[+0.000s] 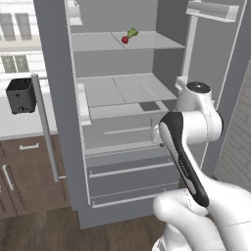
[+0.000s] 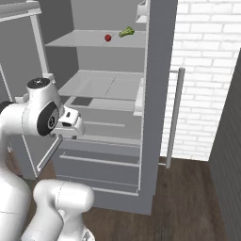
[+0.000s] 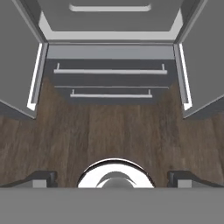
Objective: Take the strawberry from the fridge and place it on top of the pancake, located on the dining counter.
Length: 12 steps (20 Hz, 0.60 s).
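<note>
Left base view — fridge (image 1: 122,122) doors open, strawberry (image 1: 125,39) on upper shelf; gripper (image 3: 112,178) spread, empty, facing floor.

I am in a rendered home kitchen. In front of me stands an open grey fridge (image 1: 122,98) with pale shelves and two lower drawers. Beside it are brown cabinets (image 1: 24,171), a black toaster (image 1: 21,95), a white brick wall (image 2: 207,70) and wood flooring (image 3: 109,131).

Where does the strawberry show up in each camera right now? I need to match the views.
Left base view: the strawberry lies on the upper fridge shelf, top centre.
Right base view: the strawberry sits on that shelf, upper left of centre.
Hand view: not in it; it looks at the lower drawers and floor.
Shared landmark: the lower drawers.
</note>
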{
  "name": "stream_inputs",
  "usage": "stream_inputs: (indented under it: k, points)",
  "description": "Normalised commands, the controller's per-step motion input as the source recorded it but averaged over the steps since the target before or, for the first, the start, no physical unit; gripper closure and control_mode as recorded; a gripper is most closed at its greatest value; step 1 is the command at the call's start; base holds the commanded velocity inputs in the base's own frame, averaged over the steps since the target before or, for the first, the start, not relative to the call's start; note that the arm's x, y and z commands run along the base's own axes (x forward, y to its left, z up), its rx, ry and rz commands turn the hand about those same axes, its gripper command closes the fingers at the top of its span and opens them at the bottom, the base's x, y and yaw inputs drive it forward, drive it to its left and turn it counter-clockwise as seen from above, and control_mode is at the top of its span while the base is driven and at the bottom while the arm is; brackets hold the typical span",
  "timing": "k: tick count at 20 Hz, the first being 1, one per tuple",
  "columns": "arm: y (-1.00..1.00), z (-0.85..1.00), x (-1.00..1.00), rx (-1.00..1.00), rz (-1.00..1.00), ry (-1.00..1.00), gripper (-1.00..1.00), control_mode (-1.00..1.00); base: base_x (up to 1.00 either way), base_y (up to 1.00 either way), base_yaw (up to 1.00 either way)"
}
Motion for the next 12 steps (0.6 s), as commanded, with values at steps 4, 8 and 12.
stream_inputs:
  k: [4,8,12]
  points:
    - [0.00,-0.25,-0.21,0.00,-0.02,0.00,-1.00,-1.00,0.00,0.00,0.00]
    - [0.00,-0.25,-0.04,0.00,-0.02,0.00,-1.00,-1.00,0.00,0.00,0.00]
    - [0.00,-0.08,0.00,0.00,0.00,0.00,-1.00,-1.00,0.00,0.00,0.00]
